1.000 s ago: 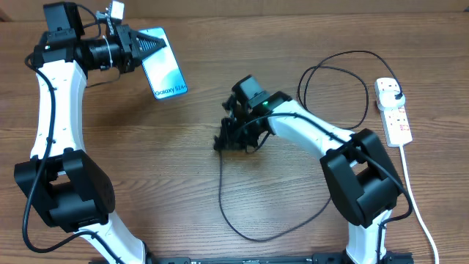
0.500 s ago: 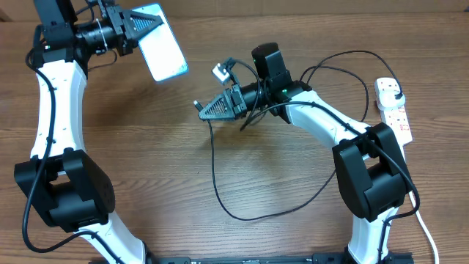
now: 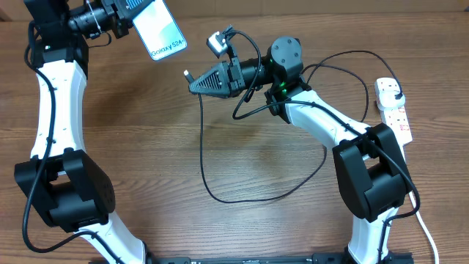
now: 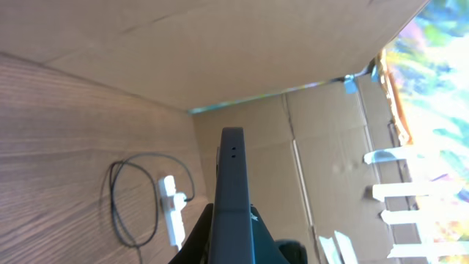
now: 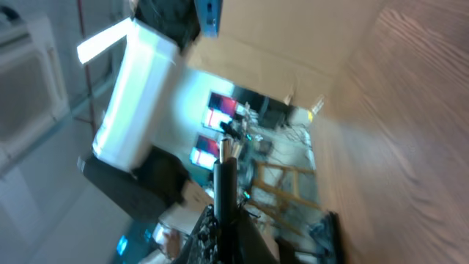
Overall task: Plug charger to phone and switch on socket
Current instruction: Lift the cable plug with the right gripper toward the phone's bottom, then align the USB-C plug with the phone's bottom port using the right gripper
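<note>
Table (image 3: 132,147): brown wood grain, with both arms reaching over its far half.
Left arm (image 3: 55,95): white and black, stretched up to the far left corner.
Right arm (image 3: 322,125): bent in from the right, its wrist turned to point left.
Charger (image 3: 205,169): a thin black cable. It hangs from the right gripper, loops wide across the middle of the table, then curls to a white plug head (image 3: 394,91) seated in the far end of the socket.
Socket (image 3: 393,110): a white strip lying flat at the right edge, well apart from the phone. I cannot tell how its switches are set.
Phone (image 3: 157,29): lifted off the table at far left, with the light screen facing up and tilted. From the left wrist it shows edge-on (image 4: 233,183).
Left gripper (image 3: 132,18): fingers clamped on one end of the phone.
Right gripper (image 3: 194,81): fingers pinched tight on the cable's end, near the phone but apart from it.
Connector tip (image 3: 187,75): pokes out past the fingertips, aimed left and not touching the phone. It is blurred in the right wrist view (image 5: 226,176).
</note>
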Controlling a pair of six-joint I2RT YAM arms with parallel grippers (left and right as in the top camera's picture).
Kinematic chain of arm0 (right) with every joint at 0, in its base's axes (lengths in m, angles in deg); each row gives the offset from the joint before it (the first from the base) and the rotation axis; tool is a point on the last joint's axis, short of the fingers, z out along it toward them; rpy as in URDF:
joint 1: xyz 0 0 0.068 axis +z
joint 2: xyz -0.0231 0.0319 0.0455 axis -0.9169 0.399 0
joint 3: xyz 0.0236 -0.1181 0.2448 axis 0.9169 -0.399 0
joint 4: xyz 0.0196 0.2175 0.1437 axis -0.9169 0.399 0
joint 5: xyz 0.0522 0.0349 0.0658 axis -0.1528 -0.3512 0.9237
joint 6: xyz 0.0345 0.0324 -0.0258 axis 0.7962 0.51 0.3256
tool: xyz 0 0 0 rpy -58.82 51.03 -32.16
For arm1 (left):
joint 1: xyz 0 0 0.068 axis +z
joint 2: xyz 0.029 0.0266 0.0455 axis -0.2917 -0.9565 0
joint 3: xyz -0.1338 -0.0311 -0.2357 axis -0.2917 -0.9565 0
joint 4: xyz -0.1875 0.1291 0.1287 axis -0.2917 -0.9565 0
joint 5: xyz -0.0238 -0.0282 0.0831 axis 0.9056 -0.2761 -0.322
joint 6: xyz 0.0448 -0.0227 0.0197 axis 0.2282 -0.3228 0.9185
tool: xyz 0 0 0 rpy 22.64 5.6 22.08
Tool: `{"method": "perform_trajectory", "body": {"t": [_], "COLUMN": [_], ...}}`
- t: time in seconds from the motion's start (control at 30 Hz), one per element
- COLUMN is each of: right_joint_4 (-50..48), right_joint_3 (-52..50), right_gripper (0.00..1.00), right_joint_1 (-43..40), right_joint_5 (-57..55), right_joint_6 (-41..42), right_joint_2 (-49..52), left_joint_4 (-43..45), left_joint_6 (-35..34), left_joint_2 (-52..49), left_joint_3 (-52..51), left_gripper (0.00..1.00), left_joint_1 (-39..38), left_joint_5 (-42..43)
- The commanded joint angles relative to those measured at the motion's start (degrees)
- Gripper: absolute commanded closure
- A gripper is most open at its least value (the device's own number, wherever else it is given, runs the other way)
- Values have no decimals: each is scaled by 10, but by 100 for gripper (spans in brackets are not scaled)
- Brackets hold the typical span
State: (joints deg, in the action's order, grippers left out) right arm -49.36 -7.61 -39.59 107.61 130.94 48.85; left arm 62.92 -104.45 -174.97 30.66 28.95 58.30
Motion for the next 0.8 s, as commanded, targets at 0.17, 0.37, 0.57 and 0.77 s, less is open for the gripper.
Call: {"method": "perform_trajectory", "body": {"t": [0.17,0.37,0.57,0.77], "right_joint_4": [-86,-103,-103,-104], "right_joint_3": [9,9,9,9], "right_gripper": [96,96,96,96], "right_joint_1": [0,0,0,0], "right_joint_5": [-89,-94,-101,-102], "right_joint_6": [199,213,213,213], "right_joint_2": [-18,-18,-18,-18], "left_joint_4": [35,35,37,37], "left_joint_6": [-66,-65,-64,-43], "left_joint_2": [14,14,14,14], "left_joint_3": [7,7,7,7], "left_gripper": [96,96,96,96], "left_joint_1": [-28,-38,-37,-35], "left_joint_5": [-8,-9,-9,-10]}}
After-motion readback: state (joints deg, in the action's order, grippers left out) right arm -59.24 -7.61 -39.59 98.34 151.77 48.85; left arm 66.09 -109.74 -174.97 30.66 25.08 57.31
